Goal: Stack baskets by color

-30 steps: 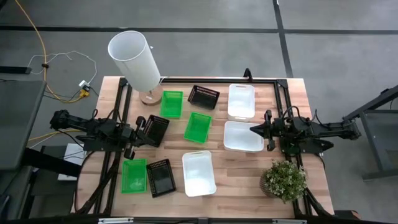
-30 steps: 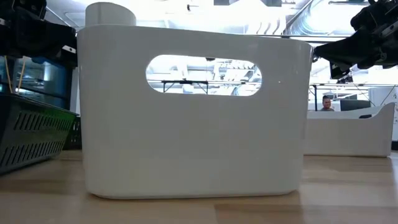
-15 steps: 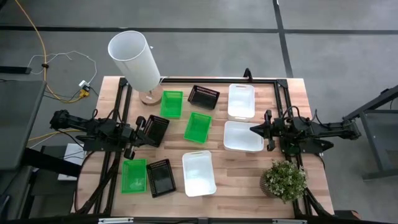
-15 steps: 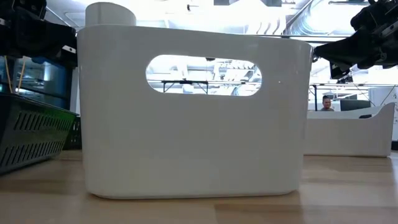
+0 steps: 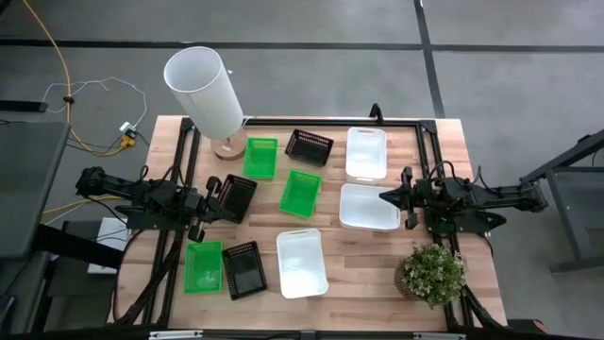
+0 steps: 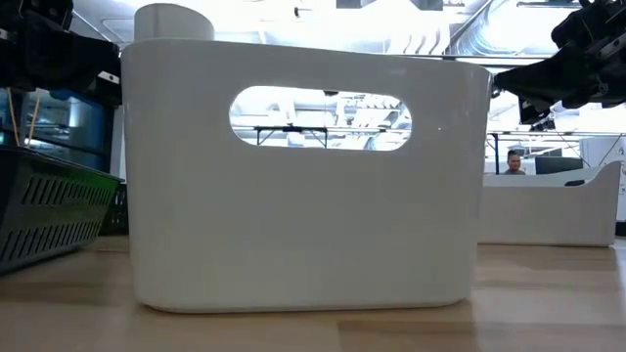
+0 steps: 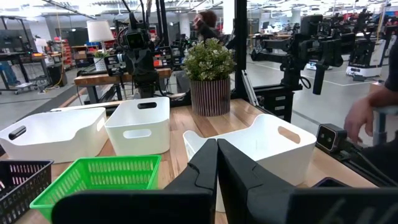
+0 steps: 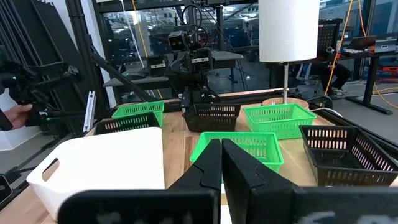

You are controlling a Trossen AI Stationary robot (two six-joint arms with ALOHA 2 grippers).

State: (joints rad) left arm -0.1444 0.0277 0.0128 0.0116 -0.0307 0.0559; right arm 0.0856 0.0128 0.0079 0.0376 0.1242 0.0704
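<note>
Nine baskets are spread singly over the wooden tabletop (image 5: pixel 377 274); none is seen stacked on another. In the high view, three green baskets are found: one (image 5: pixel 260 158) near the far edge beside the wooden base of a tall white cylinder (image 5: pixel 205 91), one (image 5: pixel 300 193) near the middle, and one (image 5: pixel 203 266) near the front on the left side. Three black baskets are seen: one (image 5: pixel 310 146) at the far edge between the far green basket and a white one, one (image 5: pixel 234 197) just in front of the left gripper (image 5: pixel 213 201), and one (image 5: pixel 243 269) just beside the front green basket. Three white baskets are laid out: one (image 5: pixel 365 153) at the far edge on the right side, one (image 5: pixel 368 208) just in front of the right gripper (image 5: pixel 385 197), and one (image 5: pixel 301 263) at the front middle, which fills most of the low view. A potted plant (image 5: pixel 430 274) is set at the front right corner.

The left gripper is held over the left side of the tabletop, its jaws pressed together with nothing between them, as shown in the left wrist view. The right gripper is held over the right side, its jaws likewise closed on nothing. A person's hand (image 7: pixel 364 121) is visible beyond the tabletop in the left wrist view.
</note>
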